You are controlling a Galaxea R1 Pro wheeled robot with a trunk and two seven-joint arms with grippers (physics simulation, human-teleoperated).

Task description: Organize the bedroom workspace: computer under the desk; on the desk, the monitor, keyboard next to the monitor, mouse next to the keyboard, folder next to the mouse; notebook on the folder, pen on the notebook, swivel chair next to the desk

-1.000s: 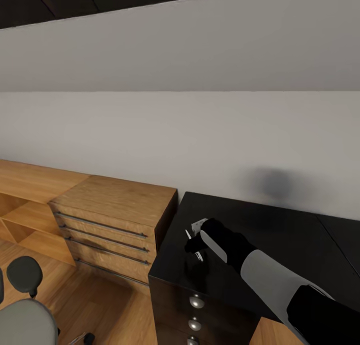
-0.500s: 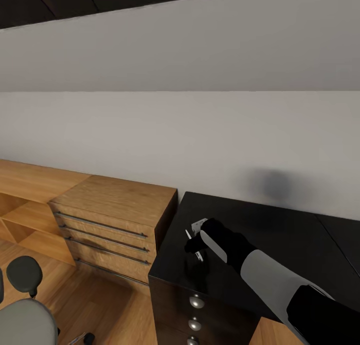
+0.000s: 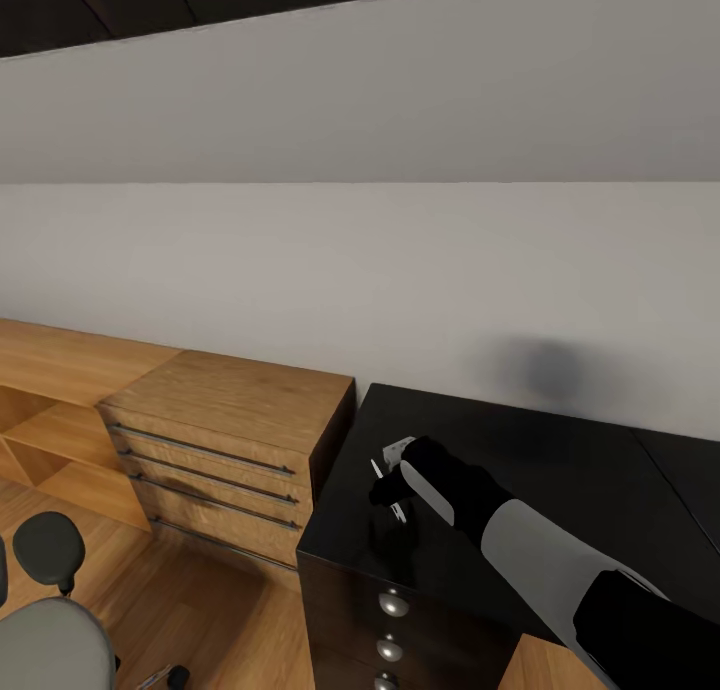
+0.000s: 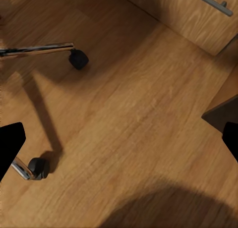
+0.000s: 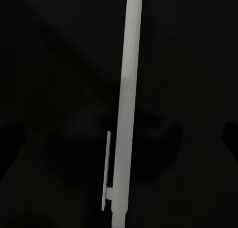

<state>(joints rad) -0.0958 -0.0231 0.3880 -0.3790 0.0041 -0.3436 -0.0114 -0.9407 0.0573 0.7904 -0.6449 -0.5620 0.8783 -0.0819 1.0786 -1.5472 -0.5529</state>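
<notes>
A: What could go wrong here?

B: Nearest the camera, the right gripper (image 3: 388, 490) hangs low over the left end of the desk (image 3: 560, 470), just above the drawers. The pen (image 5: 124, 114) is thin and round. If it is left there it could roll off that edge to the floor, and no folder or notebook lies under it to stack on.

A: Is the pen actually pinched?

B: No. The wrist view has it lying straight along the fingers' line over the black top, but the fingers are wide open on either side of it.

A: Further off?

B: The swivel chair (image 3: 45, 630) stands apart; the left gripper (image 4: 119, 143) is spread wide above bare floor.
</notes>
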